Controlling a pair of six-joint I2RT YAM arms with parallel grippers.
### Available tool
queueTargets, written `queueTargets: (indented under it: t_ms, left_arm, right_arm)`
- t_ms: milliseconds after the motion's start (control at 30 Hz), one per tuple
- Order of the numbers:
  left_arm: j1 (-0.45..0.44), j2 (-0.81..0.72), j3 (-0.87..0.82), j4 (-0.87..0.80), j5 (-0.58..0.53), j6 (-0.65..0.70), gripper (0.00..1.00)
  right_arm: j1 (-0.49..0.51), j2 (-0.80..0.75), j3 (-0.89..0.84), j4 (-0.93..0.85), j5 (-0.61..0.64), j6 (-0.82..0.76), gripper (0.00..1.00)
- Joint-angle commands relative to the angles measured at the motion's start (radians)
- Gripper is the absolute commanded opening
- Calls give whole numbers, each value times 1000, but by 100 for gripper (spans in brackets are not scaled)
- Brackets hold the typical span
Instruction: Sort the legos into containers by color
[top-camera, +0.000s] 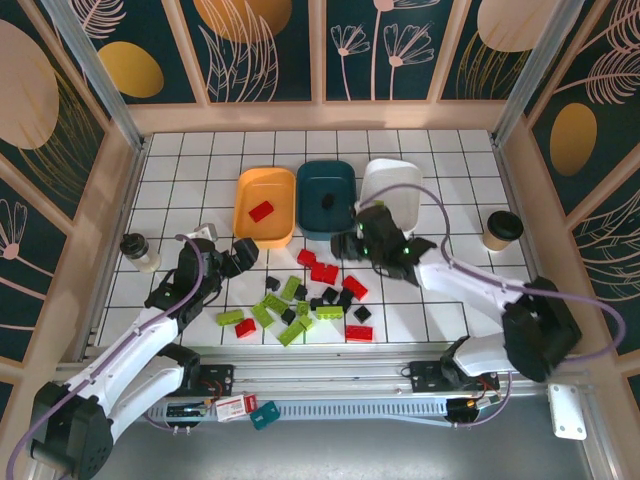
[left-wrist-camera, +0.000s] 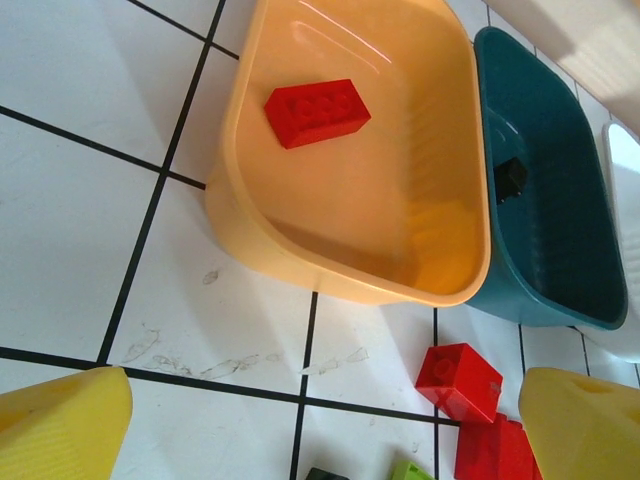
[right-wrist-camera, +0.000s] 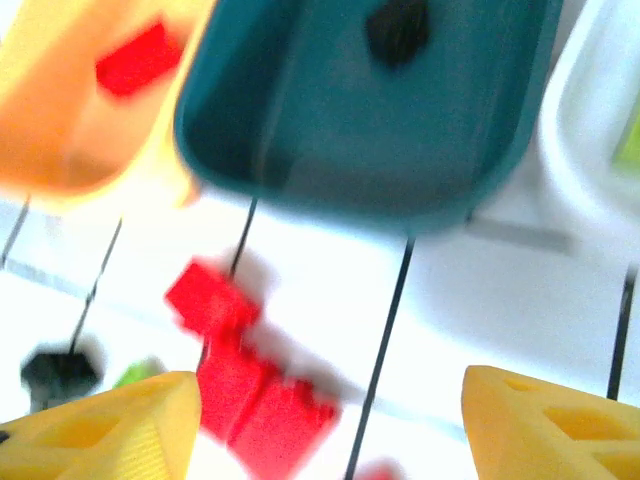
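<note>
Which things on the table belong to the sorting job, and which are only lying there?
Job: orange tub, teal tub, white tub, loose bricks.
Lying about: brown lidded cup on the right, pale lidded cup on the left.

The teal tub (top-camera: 325, 178) is dark teal and holds one black brick (top-camera: 327, 200). Left of it, the orange tub (top-camera: 278, 185) holds a red brick (top-camera: 262, 211). Right of it, the white tub (top-camera: 392, 180) is plain white. In front of the teal tub lie loose bricks (top-camera: 305, 295) in red, lime green and black. The table (top-camera: 450, 160) is white tile with a black grid. The walls (top-camera: 260, 45) behind the teal tub are dark teal with orange ovals and pale line-drawn plants. Far left of it, the left cup (top-camera: 140, 254) is cream with a black lid. Far right, the right cup (top-camera: 500, 232) is tan with a black lid. The left gripper (left-wrist-camera: 325, 420) has yellow fingers (left-wrist-camera: 60, 430), and so does the right gripper (right-wrist-camera: 330, 400).
</note>
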Motion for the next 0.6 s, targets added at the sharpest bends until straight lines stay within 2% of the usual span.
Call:
queueTargets:
  t_ms: [0, 200, 300, 567]
  left_arm:
    - [-1, 20, -21, 36, -8, 1, 99]
    - [-2, 65, -31, 71, 9, -4, 99]
    - [-1, 78, -31, 76, 13, -3, 99]
    - [-1, 75, -42, 75, 1, 1, 99]
  right_arm:
    - [93, -114, -116, -185, 74, 126, 74]
    - [307, -240, -179, -329, 104, 318, 83]
    - [391, -207, -186, -368, 113, 381, 89]
    - [521, -128, -205, -392, 121, 491, 91]
